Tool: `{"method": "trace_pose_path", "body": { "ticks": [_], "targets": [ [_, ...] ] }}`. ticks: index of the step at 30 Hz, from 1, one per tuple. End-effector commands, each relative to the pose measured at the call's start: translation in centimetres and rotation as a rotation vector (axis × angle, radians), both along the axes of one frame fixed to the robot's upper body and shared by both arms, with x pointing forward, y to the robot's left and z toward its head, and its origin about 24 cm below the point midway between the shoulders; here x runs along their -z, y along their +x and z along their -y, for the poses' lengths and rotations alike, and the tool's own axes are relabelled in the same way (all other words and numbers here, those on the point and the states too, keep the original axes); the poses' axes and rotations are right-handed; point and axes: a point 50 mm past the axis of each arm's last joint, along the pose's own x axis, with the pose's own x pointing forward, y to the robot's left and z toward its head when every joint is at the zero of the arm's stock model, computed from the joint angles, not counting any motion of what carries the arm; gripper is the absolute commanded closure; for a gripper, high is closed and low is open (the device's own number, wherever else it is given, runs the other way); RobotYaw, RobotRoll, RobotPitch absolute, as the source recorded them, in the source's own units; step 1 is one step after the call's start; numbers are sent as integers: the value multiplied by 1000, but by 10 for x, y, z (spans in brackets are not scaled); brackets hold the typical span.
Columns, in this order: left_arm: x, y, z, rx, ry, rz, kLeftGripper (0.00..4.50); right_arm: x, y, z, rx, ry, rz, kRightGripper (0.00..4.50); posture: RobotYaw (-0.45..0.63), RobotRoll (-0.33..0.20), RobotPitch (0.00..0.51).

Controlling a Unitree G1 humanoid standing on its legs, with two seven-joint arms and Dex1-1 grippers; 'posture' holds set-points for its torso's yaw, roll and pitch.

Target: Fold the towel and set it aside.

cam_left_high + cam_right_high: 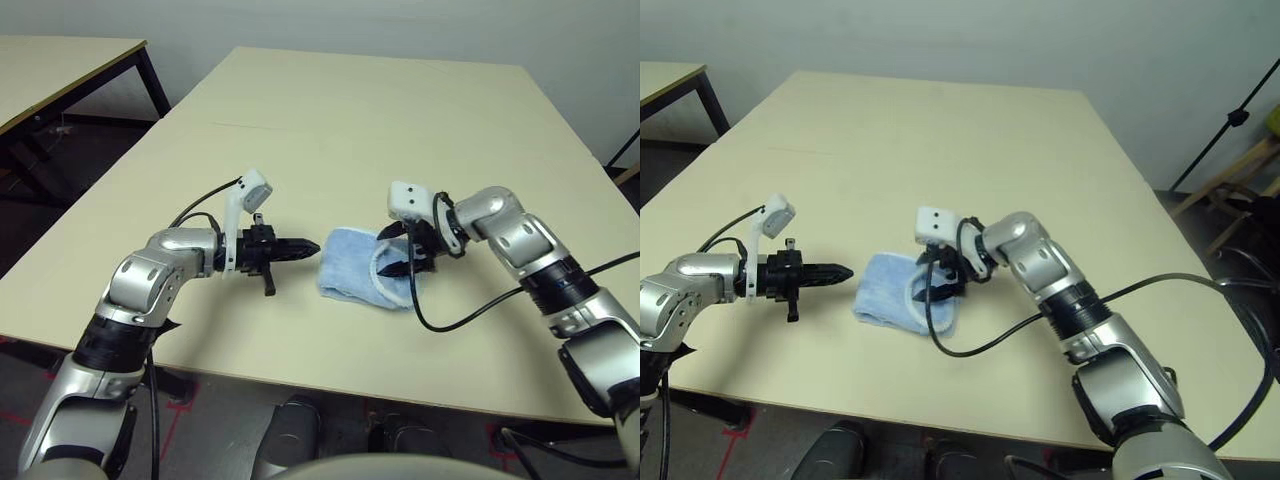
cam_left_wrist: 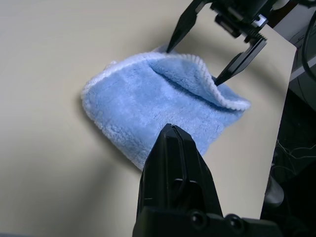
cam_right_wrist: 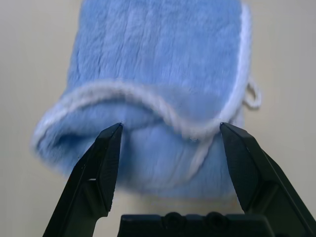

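Note:
The light-blue towel (image 1: 352, 262) lies folded over on the tan table (image 1: 400, 130), near the front middle. Its white-stitched upper edge (image 3: 163, 111) bulges up in a loose wave, and a small white loop (image 3: 253, 95) sticks out at one side. My right gripper (image 1: 393, 255) is at the towel's right end, open, with its two fingertips on either side of that raised edge and not closed on it. To the left of the towel my left gripper (image 1: 312, 247) is shut and empty, its tip pointing at the cloth a short gap away.
A second table (image 1: 60, 60) stands at the back left, across a gap of floor. A black stand (image 1: 1230, 120) and wooden furniture (image 1: 1250, 170) are off the table's right side. A black cable (image 1: 470, 310) loops from my right wrist over the tabletop.

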Motion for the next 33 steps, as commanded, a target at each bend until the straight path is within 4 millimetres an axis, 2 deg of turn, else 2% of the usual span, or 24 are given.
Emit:
{"method": "trace_pose_path", "body": {
  "ticks": [1, 5, 7, 8, 9, 10, 12, 17, 27, 30, 33],
  "targets": [
    [-5, 1, 2, 12, 13, 15, 4478, -7, -5, 14, 12, -6, -18, 574, 174, 0, 37],
    [-7, 3, 3, 18, 13, 18, 4478, -10, -7, 30, 47, -35, -25, 574, 168, 0, 38],
    [-8, 3, 3, 19, 8, 17, 4478, -16, -7, 34, 82, 30, -34, 574, 165, 0, 39],
    [-8, 3, 3, 18, 2, 17, 4497, -21, -6, 34, 98, 82, -40, 751, 163, 0, 38],
    [-9, 4, 3, 14, -5, 16, 4500, -26, -6, 32, 111, 150, -41, 949, 163, 0, 38],
    [-10, 4, 2, 10, -9, 15, 4500, -30, -6, 30, 121, 200, -49, 442, 160, 0, 37],
    [-13, 5, -1, -3, -21, 18, 4500, -37, -7, 25, 130, 294, -61, 29, 160, 0, 37],
    [-23, 5, -14, -50, -52, 28, 4500, -44, -14, 9, 127, 458, -109, 29, 159, 0, 30],
    [-28, 3, -23, -83, -38, 44, 4500, -36, -15, -21, 56, 541, -106, 29, 179, 0, 28],
    [-29, 1, -21, -77, -42, 45, 4500, -33, -15, -29, 31, 542, -109, 610, 179, 0, 28],
    [-28, 0, -16, -64, -47, 42, 4500, -28, -14, -34, 14, 529, -99, 1701, 189, 0, 31]
  ]
}}
